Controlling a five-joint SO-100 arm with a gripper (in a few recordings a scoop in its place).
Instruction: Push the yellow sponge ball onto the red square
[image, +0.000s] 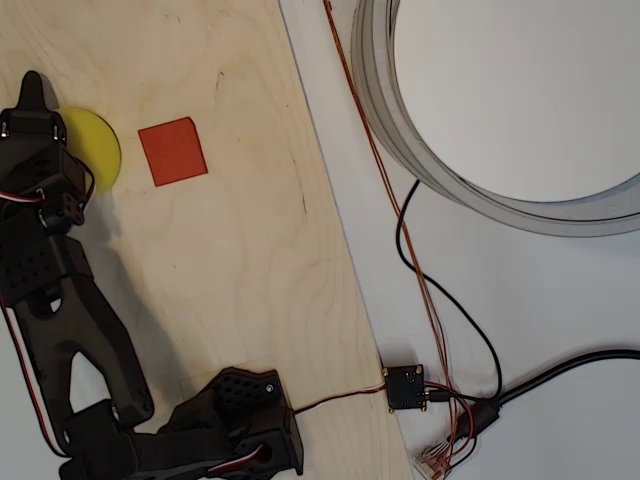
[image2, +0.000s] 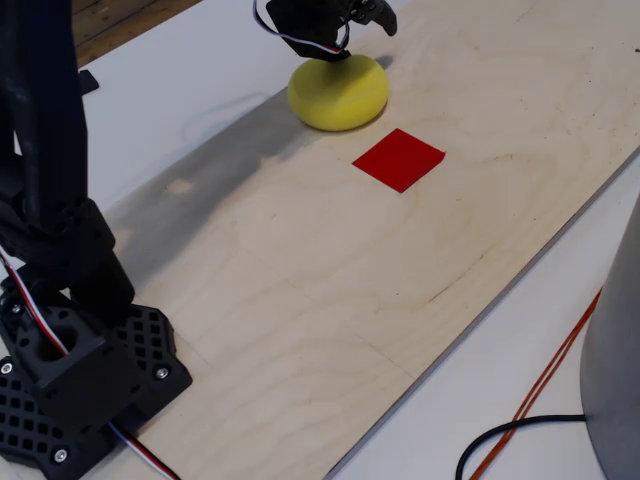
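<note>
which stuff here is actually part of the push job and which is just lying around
Part of the job:
yellow ball
red square
pincer, right at the ball
wooden board they sit on

Just lying about:
big grey ring off the board
black and orange cables
small circuit board

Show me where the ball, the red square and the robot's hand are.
Ball (image2: 340, 95): fixed view, middle of its yellow front.
Red square (image: 173, 151): overhead view, centre of the patch.
Hand (image2: 352, 18): fixed view, black tips above the ball.
</note>
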